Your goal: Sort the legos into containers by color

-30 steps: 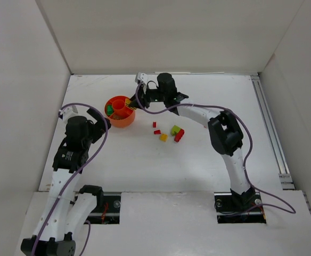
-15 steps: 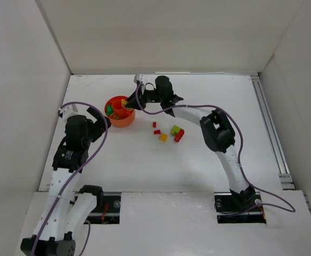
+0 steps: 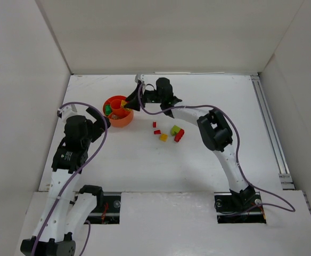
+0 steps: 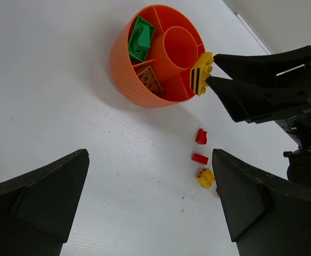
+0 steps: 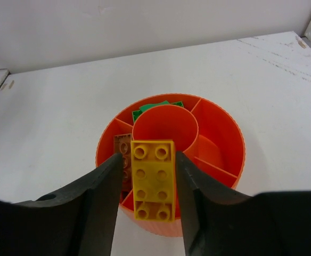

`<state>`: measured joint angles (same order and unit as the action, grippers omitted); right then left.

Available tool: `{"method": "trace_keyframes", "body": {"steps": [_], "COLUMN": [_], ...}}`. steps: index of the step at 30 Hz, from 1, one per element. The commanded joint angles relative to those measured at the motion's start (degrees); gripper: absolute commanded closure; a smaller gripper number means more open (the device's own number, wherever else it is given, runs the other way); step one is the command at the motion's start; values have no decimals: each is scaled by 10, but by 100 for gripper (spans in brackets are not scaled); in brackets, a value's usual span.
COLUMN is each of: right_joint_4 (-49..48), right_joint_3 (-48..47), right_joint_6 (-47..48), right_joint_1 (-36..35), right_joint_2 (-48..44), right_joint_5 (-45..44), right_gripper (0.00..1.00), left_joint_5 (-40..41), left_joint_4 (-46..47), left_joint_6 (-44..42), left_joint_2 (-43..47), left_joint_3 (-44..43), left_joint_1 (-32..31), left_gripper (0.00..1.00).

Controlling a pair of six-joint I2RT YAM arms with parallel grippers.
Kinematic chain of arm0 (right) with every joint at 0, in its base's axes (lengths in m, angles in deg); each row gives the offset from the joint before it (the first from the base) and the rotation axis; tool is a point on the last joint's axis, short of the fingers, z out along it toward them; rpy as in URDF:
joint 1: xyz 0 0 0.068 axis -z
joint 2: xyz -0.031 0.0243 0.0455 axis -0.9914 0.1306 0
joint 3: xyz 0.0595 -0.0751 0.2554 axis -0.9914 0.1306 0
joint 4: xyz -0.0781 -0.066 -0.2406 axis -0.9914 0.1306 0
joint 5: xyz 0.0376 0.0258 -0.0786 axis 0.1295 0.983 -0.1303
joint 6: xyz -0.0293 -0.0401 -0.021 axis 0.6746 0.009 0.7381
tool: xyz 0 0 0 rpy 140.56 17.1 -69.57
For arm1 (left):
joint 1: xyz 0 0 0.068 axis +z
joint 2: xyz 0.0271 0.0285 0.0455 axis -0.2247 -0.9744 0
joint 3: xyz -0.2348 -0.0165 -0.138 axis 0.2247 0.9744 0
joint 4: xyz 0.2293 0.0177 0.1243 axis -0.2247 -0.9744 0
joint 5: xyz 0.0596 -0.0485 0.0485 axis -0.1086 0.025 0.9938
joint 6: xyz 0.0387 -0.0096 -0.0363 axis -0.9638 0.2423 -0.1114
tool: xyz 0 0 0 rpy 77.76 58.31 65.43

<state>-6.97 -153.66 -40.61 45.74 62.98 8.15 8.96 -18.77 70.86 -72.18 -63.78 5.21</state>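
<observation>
The orange divided bowl stands at the table's left middle. My right gripper is opening around a yellow two-by-four brick over the bowl's near rim. The left wrist view shows that brick at the bowl's right rim. A green brick and a brown brick lie in separate compartments. My left gripper is open and empty, left of the bowl. Loose on the table are two small red bricks, a yellow one, a lime one and a larger red one.
White walls enclose the table on the left, back and right. A metal rail runs along the right edge. The right arm reaches across above the loose bricks.
My right gripper has barely moved with the yellow brick and is still at the bowl's rim. The left arm has not moved.
</observation>
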Motion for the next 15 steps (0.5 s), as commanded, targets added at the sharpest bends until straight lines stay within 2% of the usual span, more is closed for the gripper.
{"method": "trace_keyframes", "body": {"steps": [1, 2, 3, 7, 12, 13, 15], "right_joint_4": [-57, -57, -57, -57, -57, -57, -57], "right_joint_3": [4, 4, 9, 9, 15, 15, 15], "right_joint_6": [-14, -14, -14, -14, -14, -14, -14], "right_joint_1": [8, 8, 8, 8, 13, 13, 13], "right_joint_2": [3, 3, 3, 3, -10, -10, -10], "right_joint_5": [17, 17, 17, 23, 23, 23, 23], "right_gripper": [50, 48, 41, 36, 35, 42, 43], "left_joint_5": [9, 9, 9, 9, 9, 9, 9], "left_joint_4": [4, 4, 4, 4, 4, 4, 4], "left_joint_6": [-8, -8, -8, -8, -8, -8, -8], "left_joint_2": [8, 8, 8, 13, 13, 13, 13], "left_joint_3": [-25, -25, -25, -25, -25, -25, -30], "left_joint_1": [2, 2, 2, 2, 2, 2, 2], "left_gripper": [0, 0, 0, 0, 0, 0, 0]}}
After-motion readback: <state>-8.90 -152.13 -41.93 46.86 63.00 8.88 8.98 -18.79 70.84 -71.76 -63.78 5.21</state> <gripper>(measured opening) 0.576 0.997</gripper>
